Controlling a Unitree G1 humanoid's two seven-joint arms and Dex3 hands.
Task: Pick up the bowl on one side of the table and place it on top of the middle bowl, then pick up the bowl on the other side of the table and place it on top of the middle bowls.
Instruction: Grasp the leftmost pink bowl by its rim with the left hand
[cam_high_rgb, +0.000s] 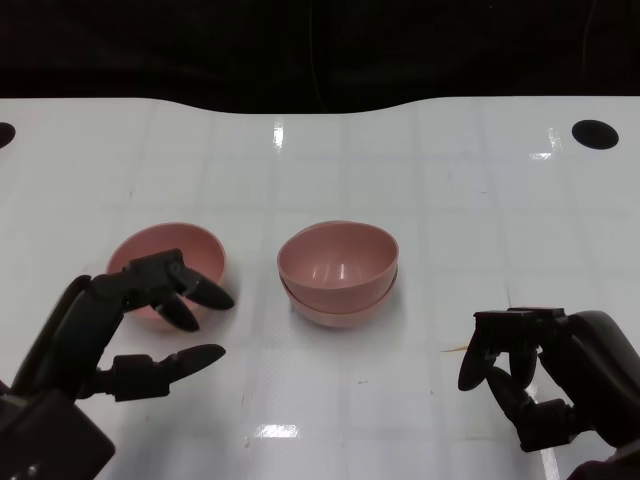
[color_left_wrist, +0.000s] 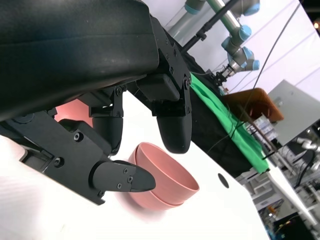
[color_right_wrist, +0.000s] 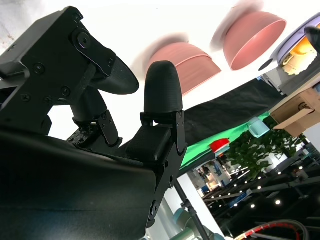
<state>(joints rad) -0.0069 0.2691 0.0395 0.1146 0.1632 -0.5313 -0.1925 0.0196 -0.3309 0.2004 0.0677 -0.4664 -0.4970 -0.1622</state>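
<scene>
The first half of the task is judged to be done: in the middle of the white table (cam_high_rgb: 450, 180) two pink bowls are already nested, the stacked bowls (cam_high_rgb: 338, 272) standing upright with the upper one seated in the lower. The step now in hand is judged to be the pickup of the remaining pink bowl (cam_high_rgb: 150, 250), which stands upright on the robot's left side, well apart from the stack.

This bowl is found just beyond the left hand (cam_high_rgb: 120, 330). The hand's fingers are spread and nothing is held in them; the upper fingertips are seen over the near rim of the bowl, while the thumb is kept lower, in front of the bowl. Whether the rim is touched cannot be told from the head view. For the next move, it is judged that the rim must be taken between the upper fingers and the thumb, and that the bowl must then be lifted and carried to the right, over the stack.

The bowl is smooth, round and plain pink, with a thin rim; it seems light and may slip.

The right hand (cam_high_rgb: 545, 375) is kept low near the table's front edge, to the right of the stack, with the fingers curled inward and nothing in them.
</scene>
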